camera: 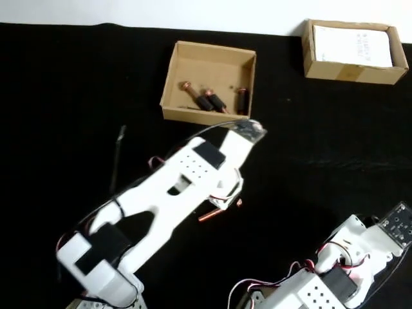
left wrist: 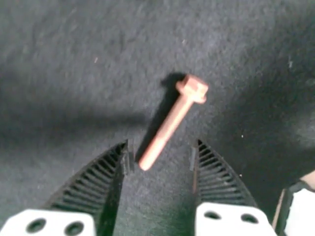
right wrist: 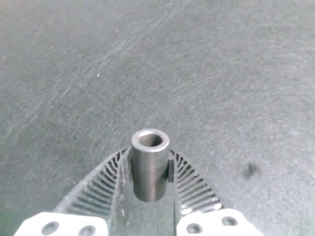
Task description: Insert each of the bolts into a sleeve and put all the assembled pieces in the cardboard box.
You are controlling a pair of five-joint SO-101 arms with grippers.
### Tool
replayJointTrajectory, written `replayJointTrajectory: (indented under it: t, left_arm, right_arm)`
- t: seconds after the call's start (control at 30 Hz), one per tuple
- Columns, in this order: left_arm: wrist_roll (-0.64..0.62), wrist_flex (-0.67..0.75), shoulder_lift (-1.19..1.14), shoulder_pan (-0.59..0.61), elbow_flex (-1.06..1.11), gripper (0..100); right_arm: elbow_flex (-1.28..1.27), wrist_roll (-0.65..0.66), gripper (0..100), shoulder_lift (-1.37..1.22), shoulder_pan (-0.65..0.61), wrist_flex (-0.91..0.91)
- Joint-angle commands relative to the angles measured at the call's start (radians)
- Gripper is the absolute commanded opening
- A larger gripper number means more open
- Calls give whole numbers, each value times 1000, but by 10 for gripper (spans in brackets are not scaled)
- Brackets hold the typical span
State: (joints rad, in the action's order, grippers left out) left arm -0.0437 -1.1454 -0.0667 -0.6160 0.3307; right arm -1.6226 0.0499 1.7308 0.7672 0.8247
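— Where is the bolt (left wrist: pixel 172 120)?
— Lying on the bench (left wrist: pixel 74 59), its tip between the left pincer's (left wrist: pixel 161 147) spread fingers.
— And the right pincer (right wrist: pixel 149 160)?
— Pinching a sleeve (right wrist: pixel 150 169). Three assembled pieces (camera: pixel 209 100) lie in the cardboard box (camera: pixel 172 80).

Black cloth table (camera: pixel 51 96); white strip (camera: pixel 193 13) along far edge.

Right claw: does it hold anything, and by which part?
Yes: the right claw holds the sleeve by its side wall, open end free.
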Motion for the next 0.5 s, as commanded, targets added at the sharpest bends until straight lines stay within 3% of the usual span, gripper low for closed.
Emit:
replayJointTrajectory:
  t: [0.0, 0.47]
  left_arm:
    - [54, -5, -56, -16, -85, 193]
    - [169, -6, -259, -18, -202, 193]
  right_arm:
    - [-15, 15, 6, 77, 15, -21]
    - [-16, 21, 6, 101, 7, -21]
